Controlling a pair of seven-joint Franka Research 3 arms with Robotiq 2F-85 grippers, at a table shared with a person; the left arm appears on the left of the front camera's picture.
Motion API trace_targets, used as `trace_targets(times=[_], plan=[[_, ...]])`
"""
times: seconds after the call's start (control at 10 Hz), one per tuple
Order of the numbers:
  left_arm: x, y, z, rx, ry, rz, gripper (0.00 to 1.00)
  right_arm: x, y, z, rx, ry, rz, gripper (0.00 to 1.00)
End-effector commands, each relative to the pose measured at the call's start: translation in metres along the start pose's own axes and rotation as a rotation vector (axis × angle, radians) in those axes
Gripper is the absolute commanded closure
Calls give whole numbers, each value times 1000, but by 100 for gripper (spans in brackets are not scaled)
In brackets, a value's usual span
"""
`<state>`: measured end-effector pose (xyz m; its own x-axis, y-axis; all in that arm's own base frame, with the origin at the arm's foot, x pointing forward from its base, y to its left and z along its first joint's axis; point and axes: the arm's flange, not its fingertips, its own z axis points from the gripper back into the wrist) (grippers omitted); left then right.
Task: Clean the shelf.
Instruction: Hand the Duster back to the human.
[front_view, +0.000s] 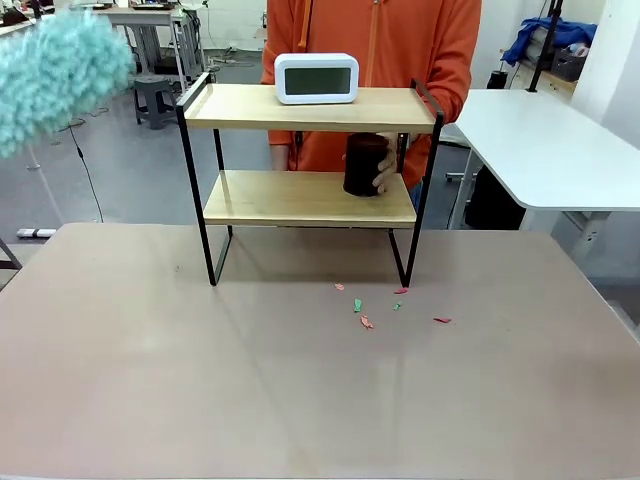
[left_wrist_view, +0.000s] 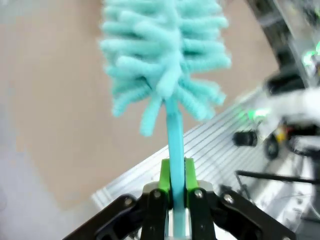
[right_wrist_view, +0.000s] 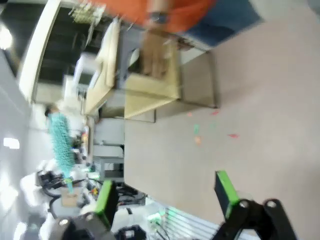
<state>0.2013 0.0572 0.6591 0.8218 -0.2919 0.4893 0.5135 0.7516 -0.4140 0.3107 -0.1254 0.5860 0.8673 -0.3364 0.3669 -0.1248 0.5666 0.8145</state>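
Shelf (front_view: 308, 196) holds a clock (front_view: 316, 78) on top; a person's hand (front_view: 383, 168) grips a dark jar (front_view: 364, 165) on its lower board, left gripper (left_wrist_view: 176, 172) clamps a duster (left_wrist_view: 162, 60), right gripper (right_wrist_view: 165, 192) gapes.

The shelf (front_view: 305, 108) has thin black metal framing, matt, and two pale wooden boards with a smooth finish. The duster (left_wrist_view: 165, 60) is fluffy teal chenille-like cloth on a smooth plastic handle. The clock (front_view: 316, 78) looks like glossy white plastic. The table (front_view: 300, 380) is smooth, matt beige
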Motion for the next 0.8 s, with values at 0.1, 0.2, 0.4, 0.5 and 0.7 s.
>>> trace_targets(times=[0.1, 0.2, 0.4, 0.5, 0.7], plan=[[6, -53, 4, -224, 153, -423, 88, -9, 95, -65, 260, 51, 193, 0], [8, -69, -14, -282, 343, -581, 88, -26, 101, -82, 342, 79, 182, 0], [0, -71, 0, -209, 163, -410, 88, -17, 124, -61, 227, 72, 205, 0], [0, -71, 0, -209, 163, -410, 88, -17, 124, -61, 227, 72, 205, 0], [4, -78, -21, -235, 284, -458, 88, -35, 110, -91, 283, 208, 206, 0]])
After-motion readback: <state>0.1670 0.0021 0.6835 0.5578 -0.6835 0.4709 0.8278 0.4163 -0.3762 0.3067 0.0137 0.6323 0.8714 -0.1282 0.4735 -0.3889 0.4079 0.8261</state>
